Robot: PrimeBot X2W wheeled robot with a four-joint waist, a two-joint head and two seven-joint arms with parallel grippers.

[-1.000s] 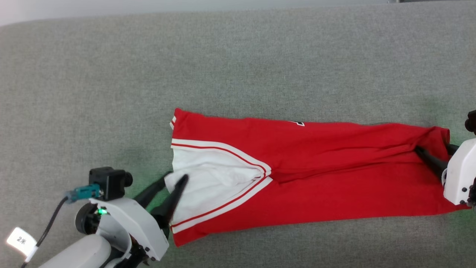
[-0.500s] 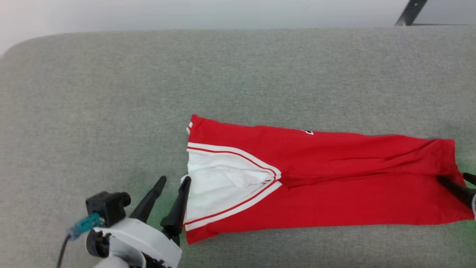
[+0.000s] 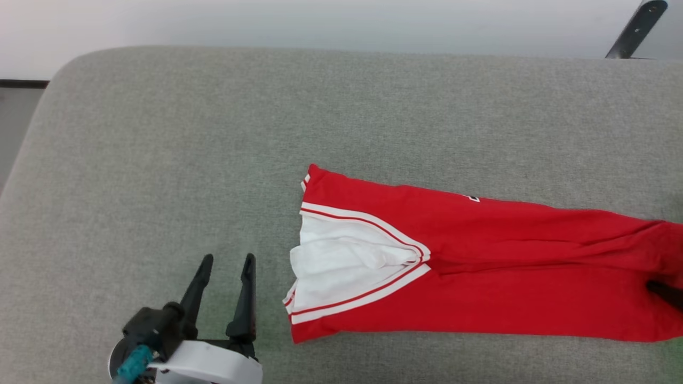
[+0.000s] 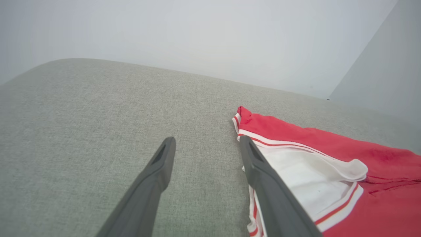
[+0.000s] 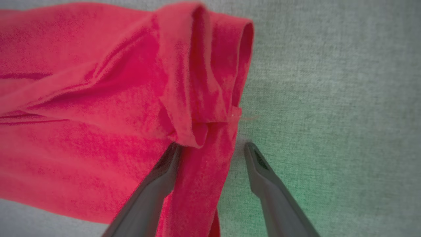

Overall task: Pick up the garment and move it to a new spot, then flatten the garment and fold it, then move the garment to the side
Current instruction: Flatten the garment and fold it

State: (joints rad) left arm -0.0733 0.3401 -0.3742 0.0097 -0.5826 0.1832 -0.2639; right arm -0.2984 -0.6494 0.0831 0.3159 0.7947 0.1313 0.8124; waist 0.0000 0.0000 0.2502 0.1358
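The garment [image 3: 480,288] lies folded lengthwise on the grey cushion, red body stretching to the right, white sleeve [image 3: 341,266] with striped trim at its left end. My left gripper [image 3: 227,262] hangs open above bare cushion just left of the sleeve, apart from it. In the left wrist view this gripper [image 4: 207,141] has nothing between its fingers, and the garment [image 4: 329,154] sits beside the right finger. A dark finger [image 3: 663,293] of my right gripper rests at the garment's right end. In the right wrist view that gripper [image 5: 212,147] is open, with the red hem [image 5: 197,184] lying loose between its fingers.
The grey padded surface [image 3: 213,133] has a rounded far-left corner, with darker floor [image 3: 16,112] beyond it. A pale wall runs behind, and a dark slanted bar [image 3: 636,29] stands at the upper right. Bare cushion spreads to the left of and behind the garment.
Both grippers opened and let go of the garment. The left gripper drew back leftward off the sleeve. The head camera moved, shifting the whole picture.
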